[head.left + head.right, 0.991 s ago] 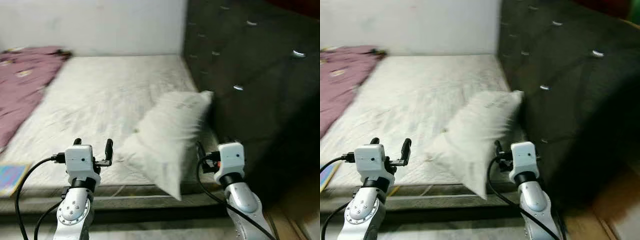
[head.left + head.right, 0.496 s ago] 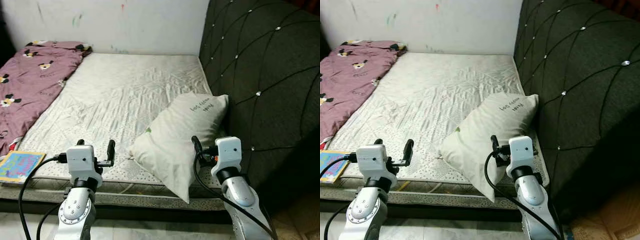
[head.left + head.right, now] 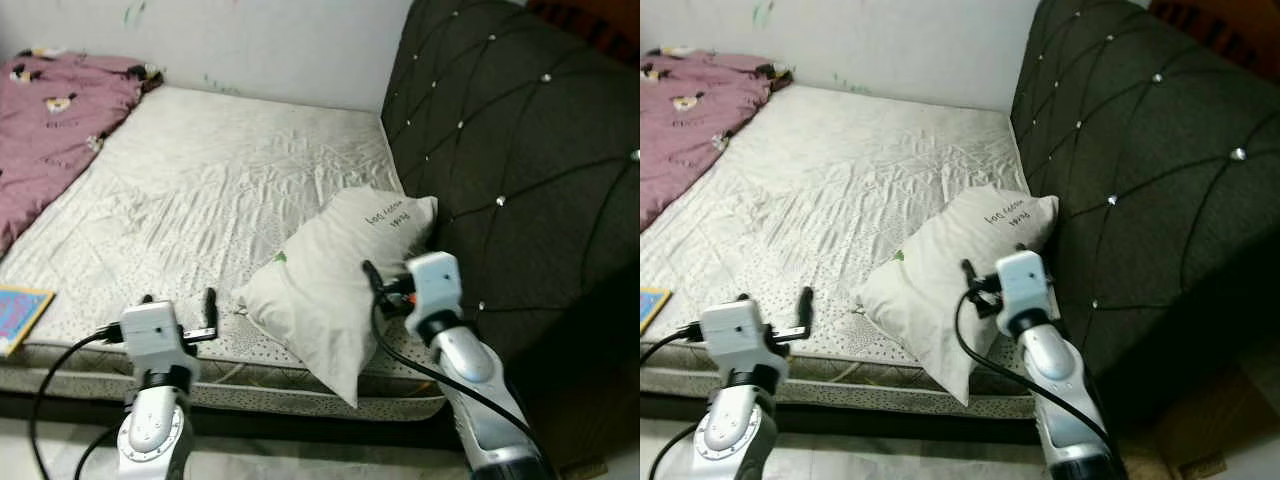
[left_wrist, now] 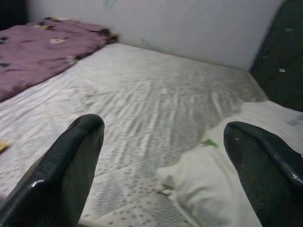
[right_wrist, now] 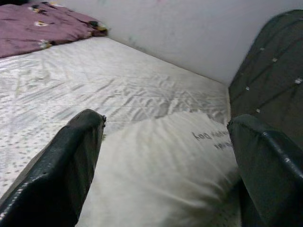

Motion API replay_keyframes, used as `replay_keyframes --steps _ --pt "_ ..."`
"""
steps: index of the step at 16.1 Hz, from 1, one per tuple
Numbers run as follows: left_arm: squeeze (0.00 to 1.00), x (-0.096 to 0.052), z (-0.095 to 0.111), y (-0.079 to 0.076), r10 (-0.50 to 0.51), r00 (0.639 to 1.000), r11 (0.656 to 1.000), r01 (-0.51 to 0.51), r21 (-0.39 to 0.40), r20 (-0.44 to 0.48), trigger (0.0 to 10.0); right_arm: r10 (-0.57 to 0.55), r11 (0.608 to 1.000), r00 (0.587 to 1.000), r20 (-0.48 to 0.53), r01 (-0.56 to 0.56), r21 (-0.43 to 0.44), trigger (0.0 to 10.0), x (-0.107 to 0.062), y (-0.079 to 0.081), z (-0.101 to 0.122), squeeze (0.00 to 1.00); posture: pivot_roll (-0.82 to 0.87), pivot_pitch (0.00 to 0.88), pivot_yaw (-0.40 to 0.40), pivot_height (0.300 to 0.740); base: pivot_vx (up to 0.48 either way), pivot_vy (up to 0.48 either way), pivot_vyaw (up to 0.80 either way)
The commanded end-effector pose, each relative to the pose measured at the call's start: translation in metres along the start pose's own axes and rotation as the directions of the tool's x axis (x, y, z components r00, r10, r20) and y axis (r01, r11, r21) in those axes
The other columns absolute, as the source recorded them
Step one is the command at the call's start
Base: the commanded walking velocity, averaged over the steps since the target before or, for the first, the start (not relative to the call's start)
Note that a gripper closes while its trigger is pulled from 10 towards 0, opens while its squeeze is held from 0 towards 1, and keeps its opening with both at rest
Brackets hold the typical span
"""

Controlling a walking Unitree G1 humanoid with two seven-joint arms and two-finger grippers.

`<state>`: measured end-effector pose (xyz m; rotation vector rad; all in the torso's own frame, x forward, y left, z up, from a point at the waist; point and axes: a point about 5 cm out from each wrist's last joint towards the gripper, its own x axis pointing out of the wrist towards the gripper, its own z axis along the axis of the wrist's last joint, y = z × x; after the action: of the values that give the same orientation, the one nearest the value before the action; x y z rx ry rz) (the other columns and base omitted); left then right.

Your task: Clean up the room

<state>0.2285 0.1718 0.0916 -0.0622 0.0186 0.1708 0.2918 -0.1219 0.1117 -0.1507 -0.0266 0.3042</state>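
A white pillow (image 3: 335,283) leaned against the dark headboard (image 3: 510,170) at the mattress (image 3: 220,200) edge. The right gripper (image 5: 161,161) hovered over it, fingers apart, perhaps touching. The left gripper (image 4: 165,165) stood spread nearby.

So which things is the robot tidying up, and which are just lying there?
For the job:
white printed pillow, below the right gripper's open fingers
right gripper
left gripper, open, over the mattress edge

Just lying about:
purple patterned blanket
colourful book
white mattress
dark tufted headboard
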Motion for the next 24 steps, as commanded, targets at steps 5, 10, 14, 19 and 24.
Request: replay_keyframes --steps 5,10,14,19,24 --pt "0.0 0.012 0.01 -0.003 -0.055 0.998 0.998 0.054 0.024 0.035 10.0 -0.019 1.0 1.0 0.001 0.019 -0.005 10.0 -0.001 0.001 -0.004 0.0 0.05 0.004 -0.071 0.74 0.0 0.0 0.48" --pt "0.0 0.021 0.011 -0.009 -0.084 0.996 0.996 0.084 0.021 0.035 10.0 -0.074 0.997 0.997 -0.005 0.074 0.007 10.0 -0.006 -0.009 -0.006 0.0 0.03 0.014 -0.042 0.74 0.0 0.0 0.16" --pt "0.0 0.029 0.013 -0.012 -0.106 0.994 0.994 0.105 0.024 0.037 10.0 -0.121 0.993 0.993 0.005 0.121 0.015 10.0 -0.007 -0.012 -0.006 0.0 0.01 0.014 -0.005 0.74 0.0 0.0 0.0" --pt "0.0 0.04 0.017 -0.023 -0.17 0.984 0.985 0.169 0.029 0.048 10.0 -0.163 0.986 0.987 0.016 0.162 0.027 10.0 -0.006 -0.011 -0.006 0.0 0.0 0.0 0.039 0.74 0.0 0.0 0.0" --pt "0.0 0.038 0.018 -0.022 -0.173 0.983 0.985 0.172 0.019 0.058 10.0 -0.152 0.988 0.988 0.027 0.151 0.012 10.0 0.001 -0.012 -0.004 0.0 0.02 0.0 0.022 0.74 0.0 0.0 0.2"
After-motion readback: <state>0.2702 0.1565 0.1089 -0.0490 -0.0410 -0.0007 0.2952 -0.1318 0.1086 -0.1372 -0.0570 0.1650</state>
